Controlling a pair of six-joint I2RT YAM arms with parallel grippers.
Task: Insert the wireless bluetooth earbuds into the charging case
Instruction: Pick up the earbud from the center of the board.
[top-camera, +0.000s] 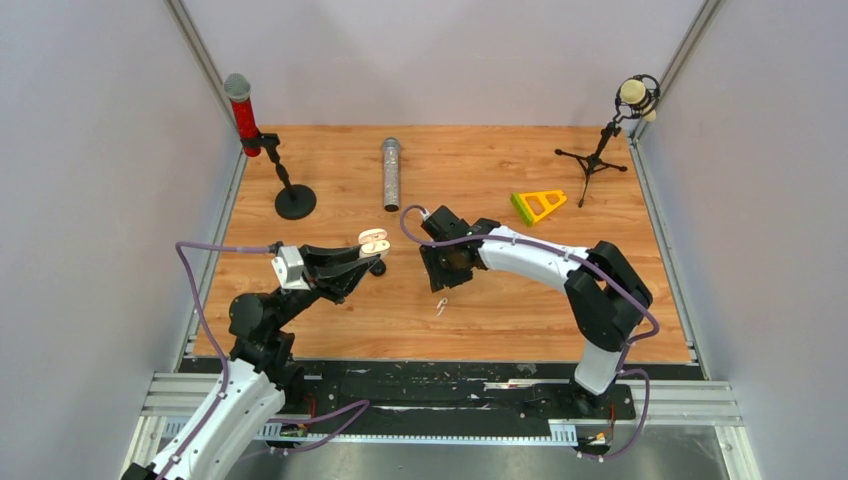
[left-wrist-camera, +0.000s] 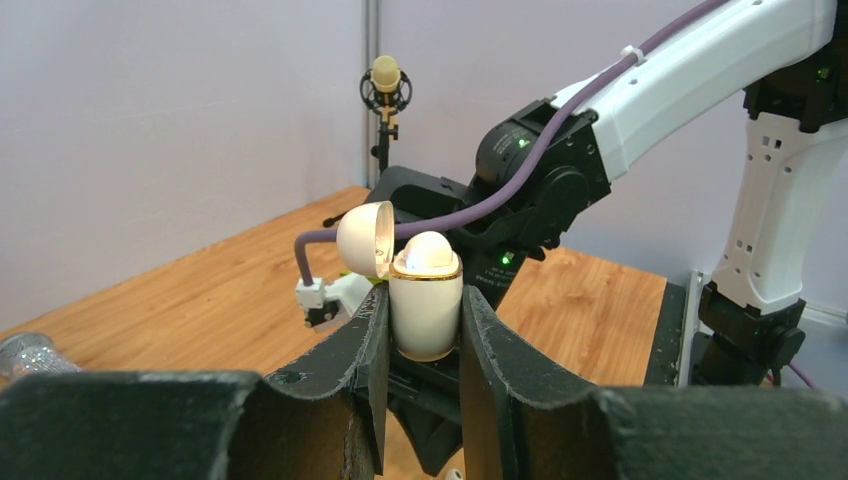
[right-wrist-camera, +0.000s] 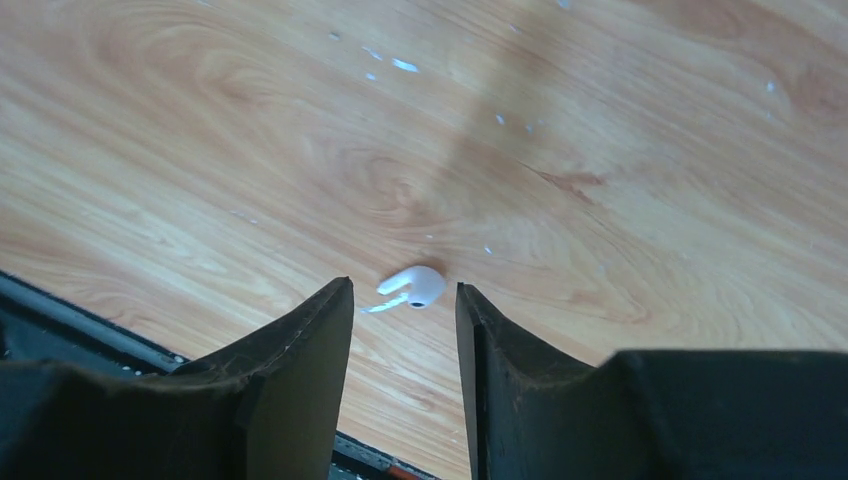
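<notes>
The white charging case (left-wrist-camera: 425, 310) with a gold rim stands upright between the pads of my left gripper (left-wrist-camera: 424, 298), which is shut on its body. Its lid (left-wrist-camera: 365, 238) is swung open to the left, and a rounded white top shows at the mouth. In the top view the case (top-camera: 374, 241) is held above the table left of centre. One white earbud (right-wrist-camera: 420, 286) with a short stem lies on the wood. My right gripper (right-wrist-camera: 403, 290) hangs open just above it with nothing between its fingers, and the earbud (top-camera: 441, 305) lies just below that gripper (top-camera: 443, 282).
A thin white sliver (right-wrist-camera: 378, 307) lies against the earbud's stem. A red microphone on a round stand (top-camera: 295, 201) is at the back left, a silver microphone (top-camera: 390, 172) lies at the back centre, a green-yellow triangle (top-camera: 537, 205) and a tripod microphone (top-camera: 592, 160) at the back right.
</notes>
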